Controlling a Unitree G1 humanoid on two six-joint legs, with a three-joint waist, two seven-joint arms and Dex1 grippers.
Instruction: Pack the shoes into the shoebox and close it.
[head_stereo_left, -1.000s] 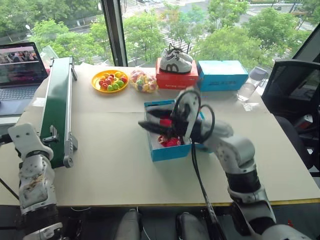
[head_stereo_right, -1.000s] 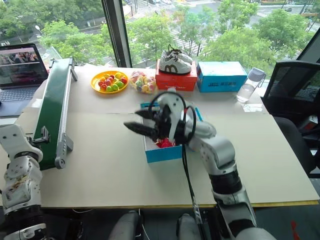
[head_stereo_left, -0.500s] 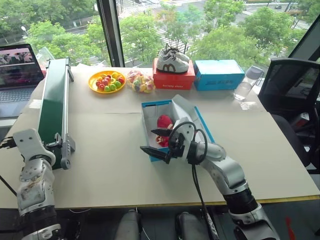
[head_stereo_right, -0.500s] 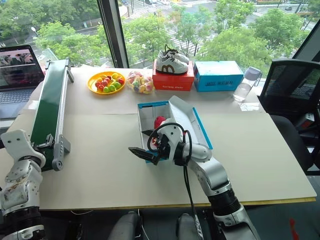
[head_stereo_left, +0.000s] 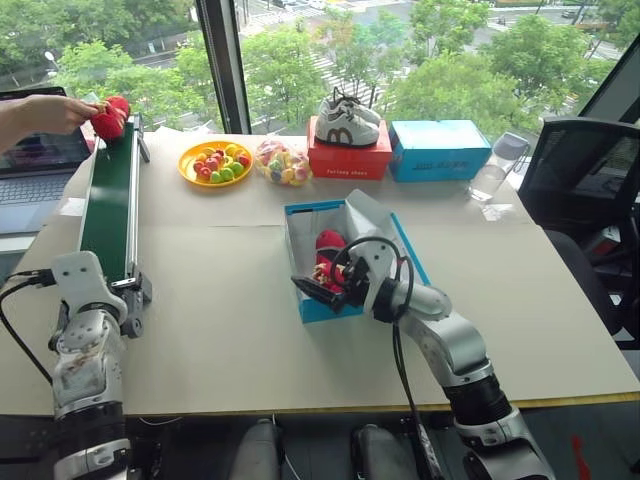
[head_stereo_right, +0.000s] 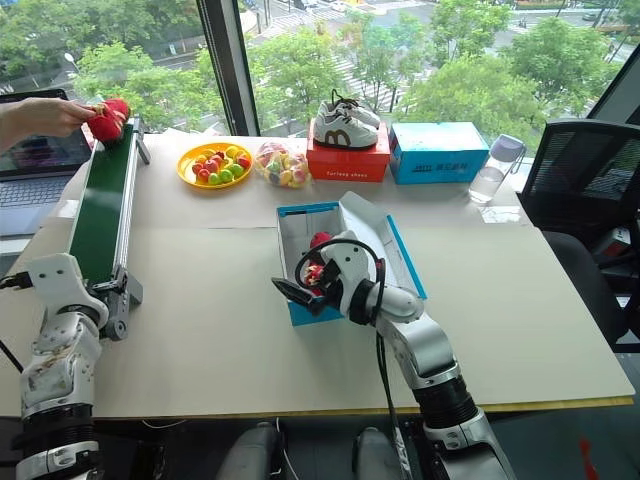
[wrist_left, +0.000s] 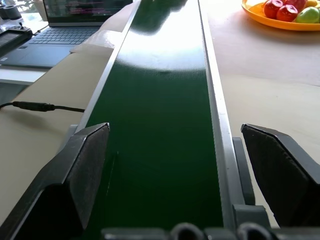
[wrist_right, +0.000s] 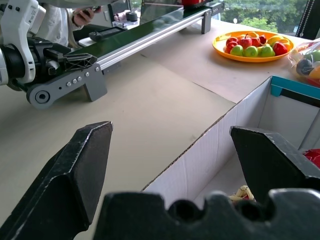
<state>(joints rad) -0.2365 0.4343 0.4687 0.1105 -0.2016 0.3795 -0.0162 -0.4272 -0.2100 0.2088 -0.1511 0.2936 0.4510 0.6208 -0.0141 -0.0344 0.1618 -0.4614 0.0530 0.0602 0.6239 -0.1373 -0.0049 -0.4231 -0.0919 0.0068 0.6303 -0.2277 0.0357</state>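
Diffs vs 1 sec ago: the right gripper (head_stereo_left: 318, 292) was up over the shoebox (head_stereo_left: 322, 302) w/ a red shoe in it. Now it's lower, at the box's near-left corner, fingers wide open, nothing in them. That red shoe (head_stereo_left: 329, 246) now lies inside the box. A person's hand (head_stereo_left: 52, 112) has come in too, holding the 2nd red shoe (head_stereo_left: 110, 117) over the far end of the green belt (head_stereo_left: 108, 205). That hand wasn't there before. The left gripper (wrist_left: 175, 170) is a bit further right and lower, at the near end of the belt, fingers wide open w/ nothing held, 1 on each side of the belt.

Places, all from the shoebox: it sits mid-desk (head_stereo_left: 220, 330), lid (head_stereo_left: 375, 226) up and leaning off its right side. Belt is well to its left. Behind it, near the window: yellow plate of fruit (head_stereo_left: 218, 162), bag of sweets (head_stereo_left: 281, 162), red box (head_stereo_left: 352, 159) w/ white-grey sneakers (head_stereo_left: 348, 119) on top, the other blue box (head_stereo_left: 442, 150), then a clear bottle (head_stereo_left: 494, 173) further right. Laptop (head_stereo_left: 36, 160) is far left, past the belt.

Count: 2 red shoes (1 in box, 1 in the hand), 2 blue boxes, 1 red box, 1 pair sneakers, 1 plate, 1 bag, 1 bottle, 1 belt, 1 laptop, 2 grippers.
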